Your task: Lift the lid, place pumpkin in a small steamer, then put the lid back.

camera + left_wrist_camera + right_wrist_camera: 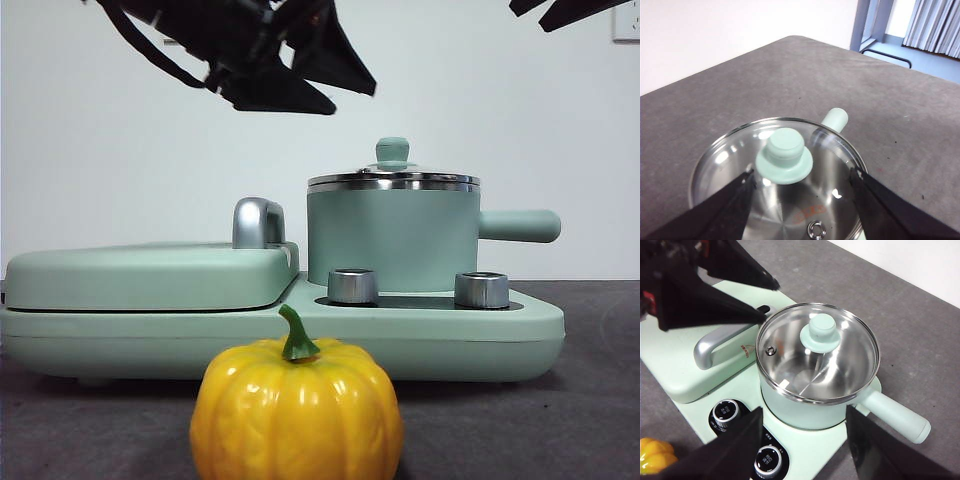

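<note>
Fingers, left (pixel 802 182): released, spread wide, hovering above lid knob, no contact.
Fingers, right (pixel 804 440): released, high, waiting.
Pumpkin (pixel 297 412): on desk (pixel 600 390), front, 6 o'clock of cooker base (pixel 450 335).
Small steamer (pixel 392 238): on base, handle at 3 o'clock.
Lid (pixel 393 176): seated on steamer.

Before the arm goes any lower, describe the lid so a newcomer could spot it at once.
Find the mint-green cooker base; the small steamer stands on it, above two steel dials. The lid sits on that pot: round clear glass, steel rim, mint knob, unlike the flat opaque griddle cover beside it.
</note>
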Available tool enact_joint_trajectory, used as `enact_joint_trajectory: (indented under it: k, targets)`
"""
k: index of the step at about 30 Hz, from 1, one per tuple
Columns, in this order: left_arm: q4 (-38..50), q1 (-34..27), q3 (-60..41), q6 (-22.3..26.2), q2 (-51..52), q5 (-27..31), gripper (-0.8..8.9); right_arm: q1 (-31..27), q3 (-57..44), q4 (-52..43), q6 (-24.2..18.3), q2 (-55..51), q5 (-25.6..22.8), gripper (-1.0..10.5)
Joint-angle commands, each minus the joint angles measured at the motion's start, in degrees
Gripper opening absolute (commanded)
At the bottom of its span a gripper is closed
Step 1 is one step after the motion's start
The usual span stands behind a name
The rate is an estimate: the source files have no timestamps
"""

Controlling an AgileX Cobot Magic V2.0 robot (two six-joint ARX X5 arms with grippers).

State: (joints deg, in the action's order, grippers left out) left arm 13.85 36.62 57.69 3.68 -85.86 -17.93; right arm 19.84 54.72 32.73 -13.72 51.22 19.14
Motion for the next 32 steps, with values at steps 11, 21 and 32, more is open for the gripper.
enact_joint_trajectory:
  k: [11,21,32]
  targets:
    - [5.49,1.44,2.97,-0.33,-6.69,2.49,3.09,0.31,1.22,-0.57,-0.22,0.42,-0.07,2.6]
    - [5.01,2.10,9.62,-0.35,-13.18,2.47,3.09,0.31,1.22,-0.55,-0.24,0.42,-0.07,2.6]
    - [5.18,2.56,11.39,-0.33,-17.57,2.49,3.09,0.31,1.22,-0.55,-0.22,0.42,-0.04,2.6]
